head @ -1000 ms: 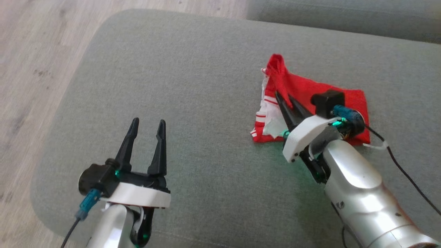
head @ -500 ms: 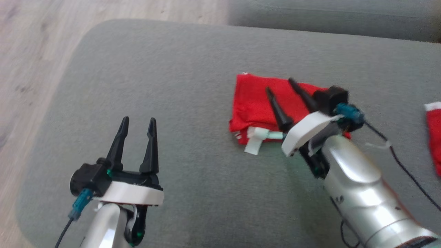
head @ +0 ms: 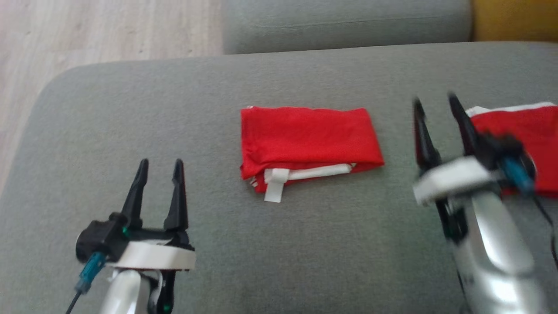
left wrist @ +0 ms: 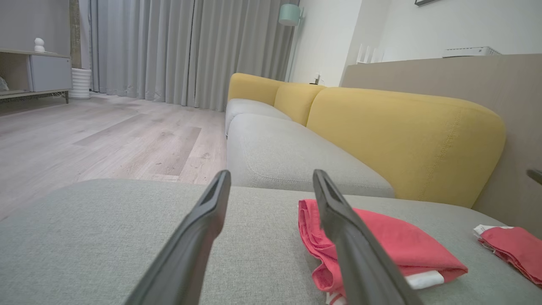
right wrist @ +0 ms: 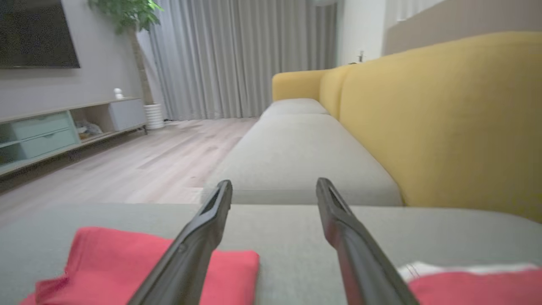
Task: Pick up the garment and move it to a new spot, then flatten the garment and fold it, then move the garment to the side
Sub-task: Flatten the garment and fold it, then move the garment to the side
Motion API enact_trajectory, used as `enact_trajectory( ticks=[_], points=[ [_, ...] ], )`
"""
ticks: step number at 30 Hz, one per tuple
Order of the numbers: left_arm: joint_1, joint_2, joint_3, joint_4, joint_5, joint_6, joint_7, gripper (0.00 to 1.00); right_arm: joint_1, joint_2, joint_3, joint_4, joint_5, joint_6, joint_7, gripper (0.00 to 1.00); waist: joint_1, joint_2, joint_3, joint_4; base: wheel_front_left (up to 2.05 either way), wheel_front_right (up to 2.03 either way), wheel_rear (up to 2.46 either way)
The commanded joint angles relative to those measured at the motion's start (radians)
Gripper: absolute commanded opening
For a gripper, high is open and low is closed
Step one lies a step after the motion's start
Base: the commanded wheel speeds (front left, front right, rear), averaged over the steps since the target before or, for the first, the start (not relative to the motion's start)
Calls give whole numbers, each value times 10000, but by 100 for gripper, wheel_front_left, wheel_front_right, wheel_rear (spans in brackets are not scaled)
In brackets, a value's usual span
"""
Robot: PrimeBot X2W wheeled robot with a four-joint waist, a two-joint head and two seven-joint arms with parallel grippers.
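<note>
Folded garment [head: 307, 139] flat on sofa [head: 279, 244] btwn L gripper [head: 160, 162] & R gripper [head: 435, 100], both w/ jaws spread, empty; 2nd red cloth [head: 523, 126] by R.

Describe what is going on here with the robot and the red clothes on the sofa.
A folded red garment with white trim lies as a neat rectangle in the middle of the grey fabric sofa cushion. Nothing holds it: the robot's left gripper and right gripper both stand open, apart from it, one on each side. A second red garment with a white edge lies further right, partly behind the right gripper. The fold looks done; moving it aside is not.
</note>
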Motion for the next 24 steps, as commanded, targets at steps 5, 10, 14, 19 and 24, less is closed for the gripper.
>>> enact_trajectory(
  ticks=[5, 10, 14, 19, 24],
  points=[
    [14, 108, 583, -292, 135, 15, -51, 100, 1583, 170, -362, -1571, 323, -9, -103, 100, 1, -1, -56, -272, 0, 0, 0],
    [182, 68, 631, -273, 178, 15, -51, 100, 2541, 170, -403, -2121, 354, -9, -103, 100, 1, -1, 23, -296, 0, 0, 0],
    [97, 52, 566, -297, 195, 15, -51, 100, 2592, 170, -464, -2229, 311, -9, -104, 100, 1, -1, 139, -144, 0, 0, 0],
    [-189, 23, 321, -354, 155, 15, -51, 100, 2093, 170, -512, -1965, 108, -9, -99, 100, 1, -1, 536, 196, 0, 0, 0],
    [-558, 22, 11, -344, 72, 15, -51, 100, 906, 170, -558, -1069, 260, -9, 573, 100, 1, -1, 1185, 655, 0, 0, 0]
  ],
)
